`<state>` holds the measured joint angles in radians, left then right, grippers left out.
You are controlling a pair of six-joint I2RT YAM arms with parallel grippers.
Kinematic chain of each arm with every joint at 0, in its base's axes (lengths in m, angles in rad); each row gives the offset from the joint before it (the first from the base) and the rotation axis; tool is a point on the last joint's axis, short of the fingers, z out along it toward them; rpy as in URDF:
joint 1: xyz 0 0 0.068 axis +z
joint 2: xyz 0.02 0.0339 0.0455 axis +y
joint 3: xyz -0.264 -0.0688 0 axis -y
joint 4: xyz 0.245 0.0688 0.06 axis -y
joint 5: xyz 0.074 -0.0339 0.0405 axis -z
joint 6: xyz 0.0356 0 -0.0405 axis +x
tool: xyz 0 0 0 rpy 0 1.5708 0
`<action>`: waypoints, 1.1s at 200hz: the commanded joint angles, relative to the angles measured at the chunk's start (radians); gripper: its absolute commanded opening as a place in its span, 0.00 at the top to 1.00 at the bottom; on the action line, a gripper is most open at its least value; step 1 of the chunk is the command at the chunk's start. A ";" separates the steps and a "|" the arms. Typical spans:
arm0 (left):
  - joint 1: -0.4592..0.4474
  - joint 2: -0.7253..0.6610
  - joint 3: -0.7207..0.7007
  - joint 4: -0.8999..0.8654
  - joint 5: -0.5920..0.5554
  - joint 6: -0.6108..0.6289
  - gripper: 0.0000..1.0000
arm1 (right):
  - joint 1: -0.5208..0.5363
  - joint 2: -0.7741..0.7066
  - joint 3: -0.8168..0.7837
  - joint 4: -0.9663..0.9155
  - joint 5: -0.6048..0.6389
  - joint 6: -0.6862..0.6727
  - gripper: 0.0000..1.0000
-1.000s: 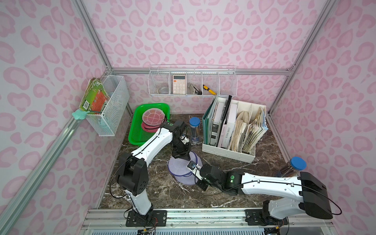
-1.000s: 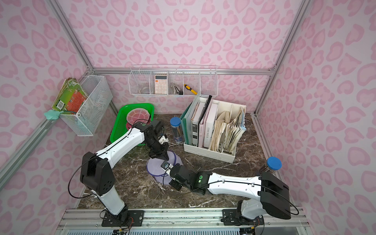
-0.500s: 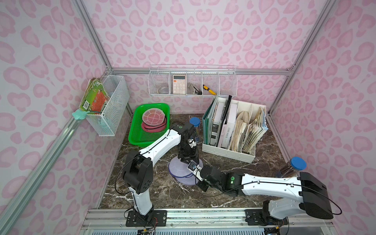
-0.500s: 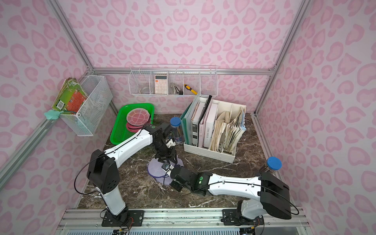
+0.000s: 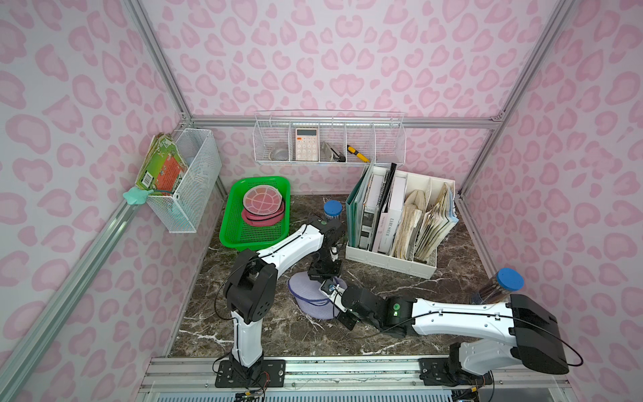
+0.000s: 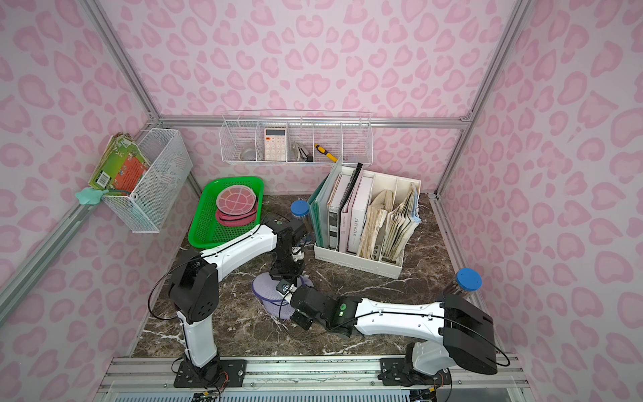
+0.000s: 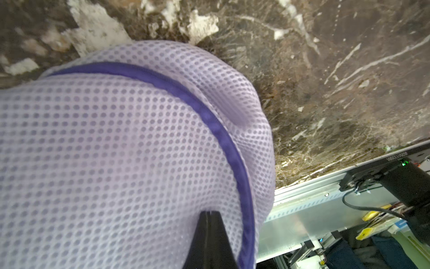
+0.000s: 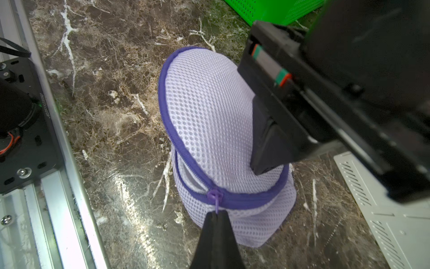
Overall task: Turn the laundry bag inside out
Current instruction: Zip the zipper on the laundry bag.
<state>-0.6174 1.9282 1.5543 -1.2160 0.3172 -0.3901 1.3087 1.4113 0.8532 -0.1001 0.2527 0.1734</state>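
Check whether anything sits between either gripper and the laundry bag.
Nothing visible does. The right gripper is closed on the zipper pull of the laundry bag, and the left gripper is closed on its mesh top.

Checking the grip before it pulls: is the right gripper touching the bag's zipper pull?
Touching. In the right wrist view the zipper pull runs into the right gripper, shut on it.

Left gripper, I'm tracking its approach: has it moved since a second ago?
Yes. The left gripper shifted away from the green basket, down onto the laundry bag.
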 commanded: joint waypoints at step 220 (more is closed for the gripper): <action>0.122 -0.113 -0.013 -0.058 0.061 -0.190 0.58 | 0.058 0.002 -0.108 0.107 0.088 0.077 1.00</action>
<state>-0.4721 1.8160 1.5276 -1.2118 0.3733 -0.5549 1.3640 1.4109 0.7513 -0.0349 0.3214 0.2565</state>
